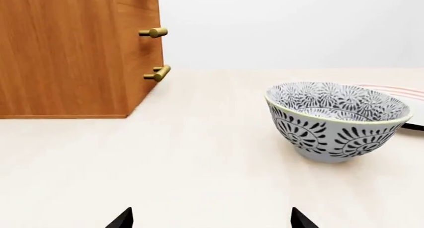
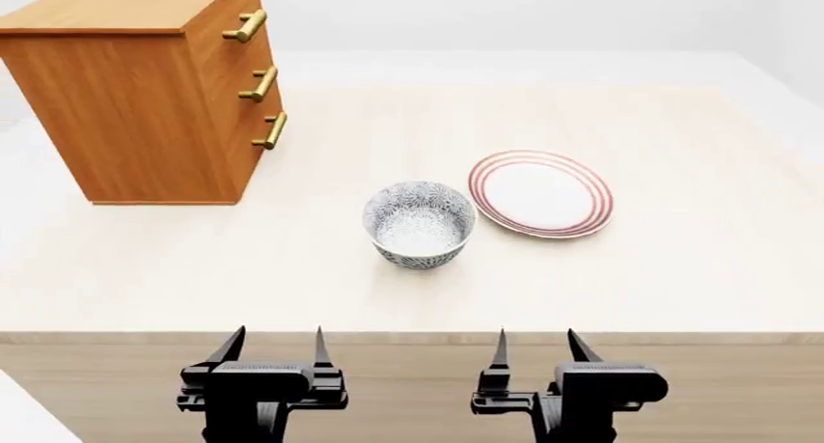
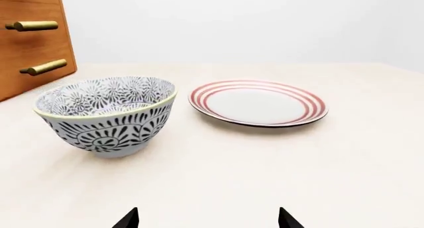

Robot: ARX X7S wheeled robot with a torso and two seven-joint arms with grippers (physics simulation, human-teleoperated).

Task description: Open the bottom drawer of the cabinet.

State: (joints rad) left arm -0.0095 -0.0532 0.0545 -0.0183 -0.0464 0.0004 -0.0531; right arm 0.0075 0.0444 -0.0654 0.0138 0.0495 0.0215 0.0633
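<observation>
Meanwhile both the left gripper point(image 2: 274, 345) and right gripper point(image 2: 537, 346) hover with fingers spread at the table's point(image 2: 670, 269) near edge, well apart from the cabinet point(image 2: 142, 105), whose bottom drawer point(image 2: 258, 139) sits closed far left.

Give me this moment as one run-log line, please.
phase: start | left gripper: open, empty | right gripper: open, empty | bottom drawer: shut | cabinet: untouched

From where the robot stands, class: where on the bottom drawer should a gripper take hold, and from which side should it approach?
Probably the brass bar handle on the bottom drawer: it stands off the wooden front, so fingers can close around it. Come from the cabinet front, which faces the plate side. The left gripper is nearer.
</observation>
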